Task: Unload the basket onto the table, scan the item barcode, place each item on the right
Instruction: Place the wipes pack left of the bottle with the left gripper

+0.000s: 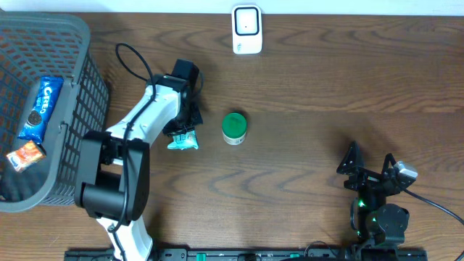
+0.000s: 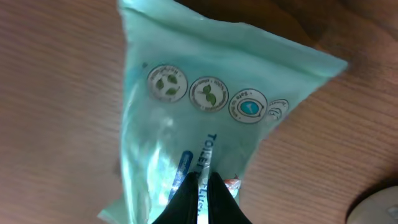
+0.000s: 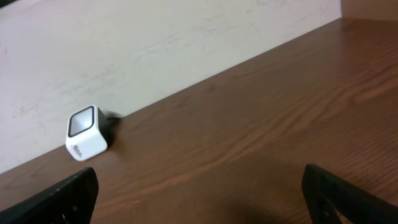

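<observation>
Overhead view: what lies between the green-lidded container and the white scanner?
Nothing: the overhead view shows bare wood between the green-lidded container and the white scanner.

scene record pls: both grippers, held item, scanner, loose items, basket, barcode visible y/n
left gripper: shut on teal pouch
right gripper: open, holding nothing, low right in the overhead view
scanner: white, at the far edge, apart from both arms
green-lidded tub: just right of the pouch, not touching it
basket: far left, holds Oreo pack and orange packet
barcode: none visible in any view
</observation>
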You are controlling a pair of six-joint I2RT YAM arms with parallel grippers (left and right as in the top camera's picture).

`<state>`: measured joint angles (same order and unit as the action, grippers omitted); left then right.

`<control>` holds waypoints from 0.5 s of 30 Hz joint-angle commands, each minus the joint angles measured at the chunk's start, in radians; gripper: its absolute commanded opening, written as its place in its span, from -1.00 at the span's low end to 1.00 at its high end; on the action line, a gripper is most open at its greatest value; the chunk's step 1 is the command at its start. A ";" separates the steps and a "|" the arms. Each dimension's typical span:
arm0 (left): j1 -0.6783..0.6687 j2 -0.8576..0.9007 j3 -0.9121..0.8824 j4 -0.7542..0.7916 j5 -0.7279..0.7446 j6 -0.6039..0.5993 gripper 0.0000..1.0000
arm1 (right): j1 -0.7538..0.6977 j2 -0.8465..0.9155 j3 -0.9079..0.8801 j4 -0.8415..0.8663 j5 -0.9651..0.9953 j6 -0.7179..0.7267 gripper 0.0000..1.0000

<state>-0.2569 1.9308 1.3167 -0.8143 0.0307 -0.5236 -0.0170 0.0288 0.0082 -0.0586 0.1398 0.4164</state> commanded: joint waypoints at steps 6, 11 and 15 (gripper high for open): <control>0.002 0.063 -0.031 0.024 0.074 -0.004 -0.85 | 0.012 -0.001 -0.003 -0.001 0.012 -0.010 0.99; 0.004 0.053 -0.027 0.013 0.075 -0.004 -0.85 | 0.012 -0.001 -0.003 -0.001 0.012 -0.010 0.98; 0.010 -0.008 0.037 -0.062 0.072 0.053 -0.85 | 0.012 -0.001 -0.003 -0.001 0.012 -0.010 0.99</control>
<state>-0.2546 1.9438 1.3228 -0.8272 0.0784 -0.5179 -0.0170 0.0288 0.0082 -0.0586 0.1398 0.4164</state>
